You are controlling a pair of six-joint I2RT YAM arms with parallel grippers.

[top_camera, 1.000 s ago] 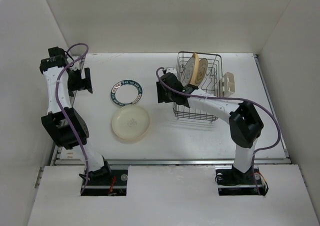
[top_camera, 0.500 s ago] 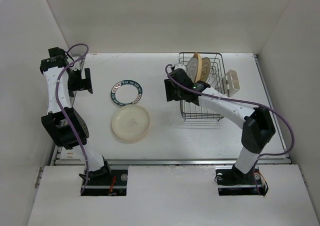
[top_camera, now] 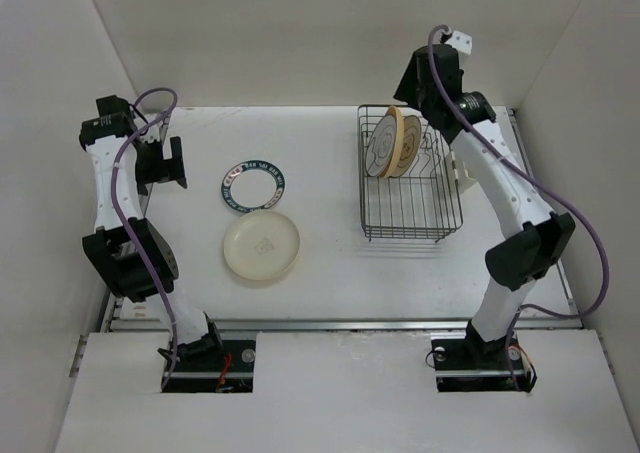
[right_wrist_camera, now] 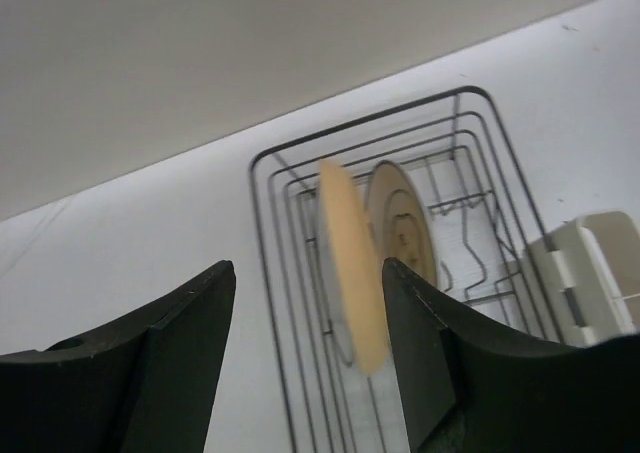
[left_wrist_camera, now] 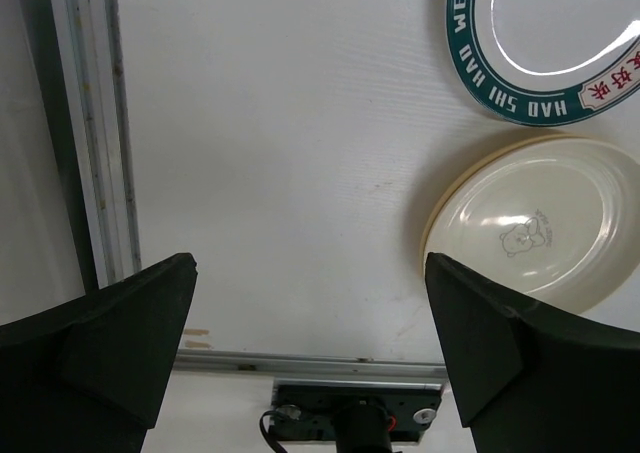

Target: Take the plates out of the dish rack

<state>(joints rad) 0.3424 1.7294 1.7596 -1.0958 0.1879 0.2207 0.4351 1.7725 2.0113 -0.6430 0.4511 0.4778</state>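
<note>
1. Table [top_camera: 320, 133]: white, walled on three sides. Its near edge shows as a metal rail in the top view.
2. Right arm reaches up over the back right of the table. Right gripper [right_wrist_camera: 305, 273] hangs above the rack's far end, fingers spread wide and holding nothing. From the top view its fingers are hard to make out against the dark wrist.
3. Left gripper [left_wrist_camera: 310, 263] sits over the table's left side, fingers spread apart and empty. Only the inner finger edges show in its wrist view.
4. Dish rack [top_camera: 412, 208]: dark wire, at the back right of the table. Its near end is cut off at the bottom of the right wrist view.
5. Pale yellow plate [top_camera: 262, 246]: flat on the table, left of the rack, with a small centre motif. In the left wrist view it is partly behind a finger.
6. Green-rimmed plate [top_camera: 253, 186]: white, flat on the table just behind the yellow one. The left wrist frame cuts off its top.
7. Tan plate [right_wrist_camera: 352, 273]: upright on edge in the rack's far end and blurred.
8. Second plate [right_wrist_camera: 405, 228]: upright just beside the tan one. Cannot tell if more plates stand behind them.
9. Beige holder [right_wrist_camera: 585, 273]: on the rack's right side. It is cut off by the frame here and mostly hidden by the arm from above.
</note>
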